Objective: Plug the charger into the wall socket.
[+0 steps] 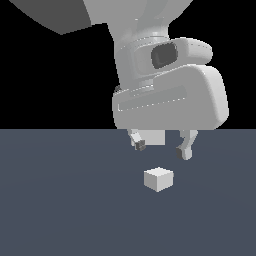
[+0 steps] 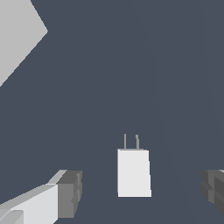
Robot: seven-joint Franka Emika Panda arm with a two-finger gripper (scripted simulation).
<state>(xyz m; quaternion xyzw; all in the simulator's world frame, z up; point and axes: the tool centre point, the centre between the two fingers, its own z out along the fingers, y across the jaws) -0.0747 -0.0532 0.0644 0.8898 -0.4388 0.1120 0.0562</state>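
One charger (image 1: 159, 179): small white block on the worktop (image 1: 60, 210), two thin pins showing.
Jaws: wide apart above it, holding nothing.

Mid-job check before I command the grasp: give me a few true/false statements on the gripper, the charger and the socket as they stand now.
1. The gripper is open. True: its fingers stand apart with nothing between them.
2. The charger is held off the floor. False: it rests on the floor, below the fingers, untouched.
3. In the wrist view the charger shows two thin prongs on one end. True.
4. The prongs are already in the wall socket. False: they stick out into open space, nothing around them.
5. The charger lies between the two fingertips in the wrist view. True, with a gap on either side.
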